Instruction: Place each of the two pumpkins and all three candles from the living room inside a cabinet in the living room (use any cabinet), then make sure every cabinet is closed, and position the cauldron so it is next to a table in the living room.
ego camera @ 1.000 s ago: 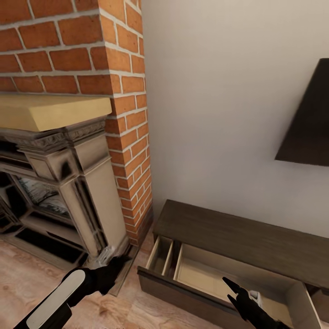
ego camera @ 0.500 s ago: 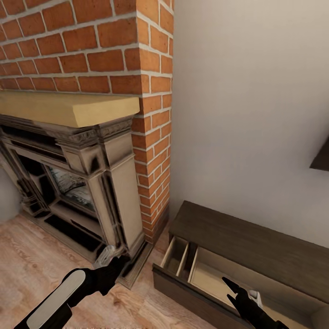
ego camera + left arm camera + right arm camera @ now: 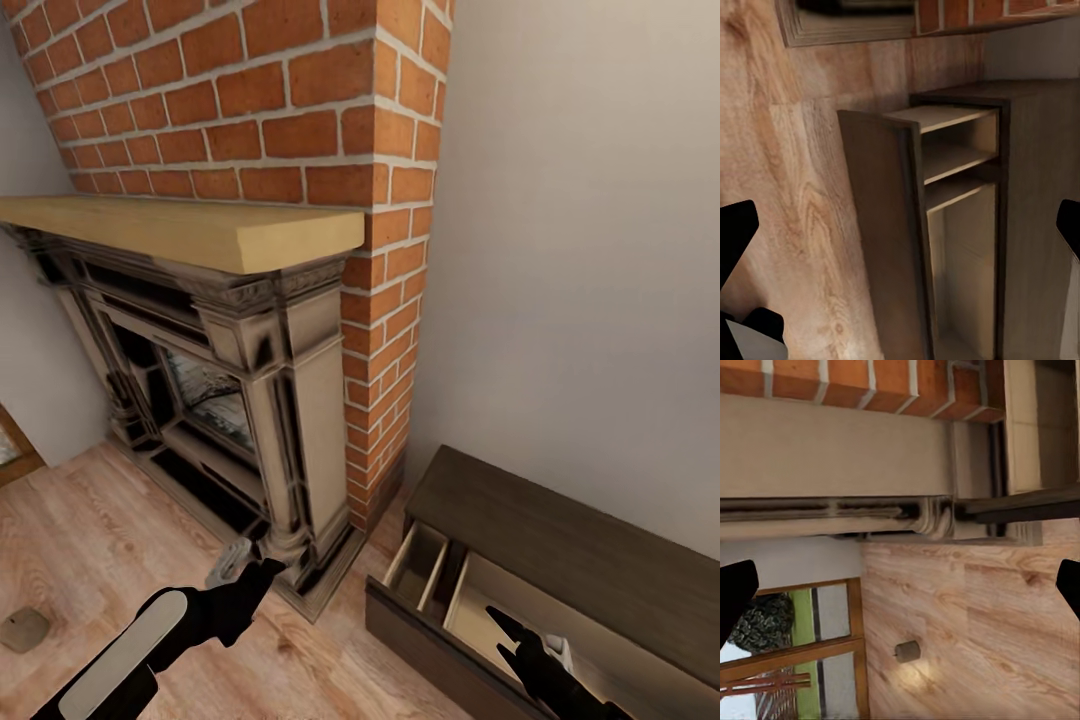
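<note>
Nearest, in the head view, the left gripper point(image 3: 243, 562) reaches forward and low over the wooden floor point(image 3: 90, 540), its arm slanting up from the bottom edge; in the left wrist view its black fingers stand wide apart with nothing between. The right gripper point(image 3: 515, 640) hangs over the open drawer point(image 3: 480, 625) of the cabinet point(image 3: 560, 540), equally spread wide and empty. A candle point(image 3: 22, 629) lies on the floor at far left, well apart from both. Beyond stand the fireplace point(image 3: 240, 400) and brick chimney point(image 3: 300, 120). Against the earlier pictures the camera has swung left: fireplace and cabinet sit further right, and the candle has come into sight.
</note>
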### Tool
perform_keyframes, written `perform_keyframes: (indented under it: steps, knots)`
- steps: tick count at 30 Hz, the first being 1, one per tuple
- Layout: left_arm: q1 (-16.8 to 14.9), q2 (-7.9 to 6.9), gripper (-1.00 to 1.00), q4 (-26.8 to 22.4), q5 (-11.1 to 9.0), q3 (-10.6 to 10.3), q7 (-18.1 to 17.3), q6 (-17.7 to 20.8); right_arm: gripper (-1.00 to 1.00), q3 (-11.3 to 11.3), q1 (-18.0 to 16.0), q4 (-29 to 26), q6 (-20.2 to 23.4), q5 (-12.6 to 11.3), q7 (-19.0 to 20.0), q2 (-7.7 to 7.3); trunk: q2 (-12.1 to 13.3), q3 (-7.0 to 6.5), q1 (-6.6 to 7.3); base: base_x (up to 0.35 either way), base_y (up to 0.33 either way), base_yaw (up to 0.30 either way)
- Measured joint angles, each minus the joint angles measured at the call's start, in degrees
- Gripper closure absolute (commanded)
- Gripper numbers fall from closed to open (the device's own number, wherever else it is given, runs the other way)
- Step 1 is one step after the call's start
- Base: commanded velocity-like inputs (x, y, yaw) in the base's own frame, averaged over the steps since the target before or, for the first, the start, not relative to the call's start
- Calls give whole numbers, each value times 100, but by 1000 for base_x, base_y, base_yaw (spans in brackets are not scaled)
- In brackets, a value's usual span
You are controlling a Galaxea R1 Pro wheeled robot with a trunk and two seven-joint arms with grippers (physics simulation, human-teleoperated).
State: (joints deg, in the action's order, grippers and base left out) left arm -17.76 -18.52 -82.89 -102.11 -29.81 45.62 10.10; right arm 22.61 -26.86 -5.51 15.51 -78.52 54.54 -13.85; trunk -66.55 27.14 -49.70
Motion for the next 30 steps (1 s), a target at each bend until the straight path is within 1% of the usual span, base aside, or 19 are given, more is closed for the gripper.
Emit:
perform_keyframes:
  steps: [30]
  knots:
    - [0, 1, -100, 4, -7, -7, 0, -1, -100, 0, 2, 3, -35, -2, -1, 0, 0, 0, 0, 0, 0, 282]
